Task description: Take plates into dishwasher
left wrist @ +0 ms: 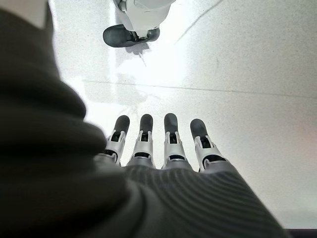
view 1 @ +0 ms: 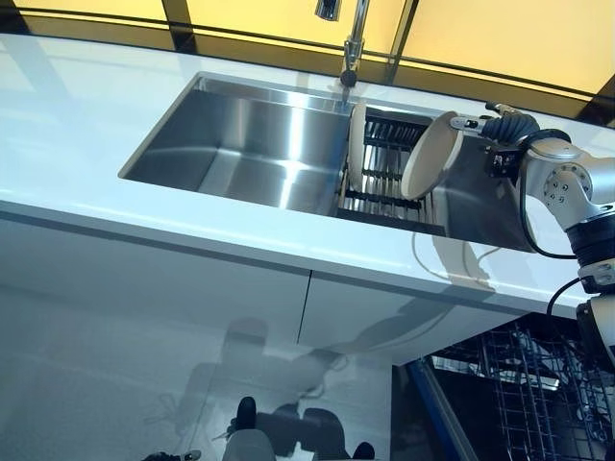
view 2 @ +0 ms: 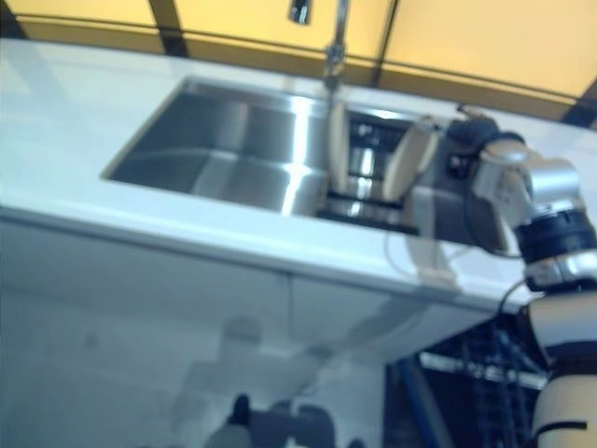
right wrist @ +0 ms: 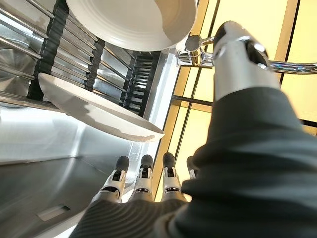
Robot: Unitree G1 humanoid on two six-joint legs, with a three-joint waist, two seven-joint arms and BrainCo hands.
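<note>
The dishwasher rack (view 1: 538,384) shows nearest, at the lower right below the counter (view 1: 86,134). The steel sink (view 1: 250,144) is set into the counter, with a dark drying rack (view 1: 384,163) in its right part. Two plates stand in this rack: one (view 1: 356,146) upright at its left, one (view 1: 430,154) tilted at its right. The right hand (right wrist: 143,178) is just beside the tilted plate, fingers straight, holding nothing. The left hand (left wrist: 163,144) hangs over the floor, fingers straight, empty.

The sink (view 1: 240,144) basin left of the dish rack (view 1: 384,168) lies open to a hand. Two plates, one upright (view 1: 356,147) and one tilted (view 1: 430,155), fill the rack, and the faucet (view 1: 352,43) rises behind it. The right hand (view 1: 507,127) hovers just right of the tilted plate, fingers straight.
</note>
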